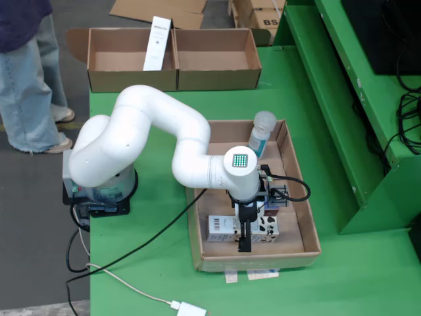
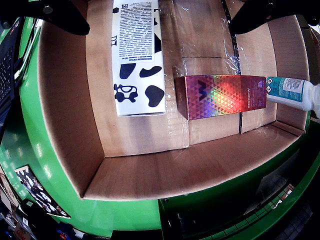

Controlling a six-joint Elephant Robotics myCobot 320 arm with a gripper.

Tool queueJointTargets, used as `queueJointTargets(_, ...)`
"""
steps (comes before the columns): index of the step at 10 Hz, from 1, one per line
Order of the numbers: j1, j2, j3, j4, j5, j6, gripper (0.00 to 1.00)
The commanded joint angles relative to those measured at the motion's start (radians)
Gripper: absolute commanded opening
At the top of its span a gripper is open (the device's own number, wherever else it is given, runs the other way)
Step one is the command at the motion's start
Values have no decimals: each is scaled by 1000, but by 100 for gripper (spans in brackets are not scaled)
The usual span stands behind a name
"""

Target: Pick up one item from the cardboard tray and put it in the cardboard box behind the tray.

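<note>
The cardboard tray [image 1: 309,230] sits on the green table. In it lie a white box with black cow patches [image 2: 137,55], a shiny rainbow box [image 2: 222,95] and a clear bottle with a teal label [image 2: 295,92]. The fixed view shows the cow box [image 1: 223,227] under my gripper [image 1: 245,240] and the bottle [image 1: 261,135] at the tray's far end. In the wrist view my gripper [image 2: 159,25] is open. Its black fingers [image 2: 55,12] stand wide apart above the tray, with the cow box below and between them, untouched. The double cardboard box [image 1: 217,59] stands behind the tray.
A tall white carton [image 1: 156,43] leans in the far box's left half. A person [image 1: 29,72] stands at the left off the table. A raised green shelf [image 1: 348,112] borders the right. Cables [image 1: 131,257] and a white plug [image 1: 191,308] lie at the front left.
</note>
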Motion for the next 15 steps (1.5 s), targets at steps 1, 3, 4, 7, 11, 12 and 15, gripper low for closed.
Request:
queueJointTargets(1, 10, -17, 17, 53, -8, 4, 100)
queueJointTargets(3, 11, -55, 35, 53, -11, 17, 100)
queueJointTargets(4, 12, -78, 44, 54, -13, 22, 100)
queueJointTargets(7, 18, -120, 8, 137, 5, 15, 100)
queueJointTargets(11, 27, -130, 4, 148, -3, 17, 100)
queueJointTargets(12, 27, -130, 4, 148, -3, 17, 100)
queueJointTargets(15, 27, -130, 4, 148, -3, 17, 100)
